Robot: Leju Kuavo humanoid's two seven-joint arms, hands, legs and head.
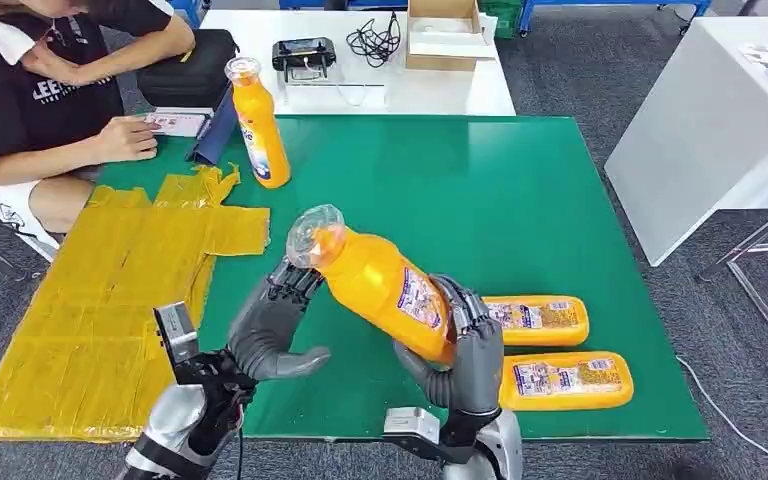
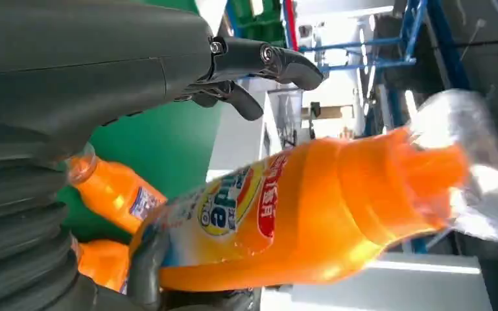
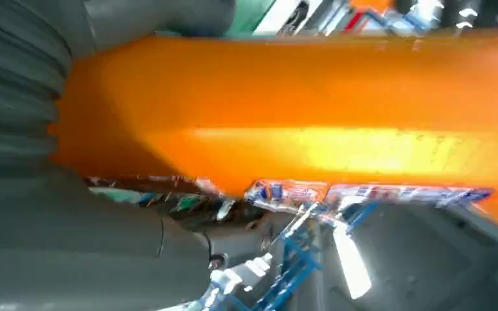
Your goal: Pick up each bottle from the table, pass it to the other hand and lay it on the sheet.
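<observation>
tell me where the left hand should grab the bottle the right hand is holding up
Probably the upper body just below the neck. The right hand grips the held bottle around its lower half, and the bottle tilts with its plastic-wrapped cap toward the left hand, leaving that stretch bare. The left hand is open beside it, so its fingers could close from that side.

The person's dark shirt [image 1: 35, 95] carries white letters that begin "LEE"; the remainder is hidden. The labels on the held bottle [image 1: 385, 285], the standing bottle [image 1: 260, 125] and the two lying bottles [image 1: 540, 320] [image 1: 570, 380] are too small or blurred to read.
</observation>
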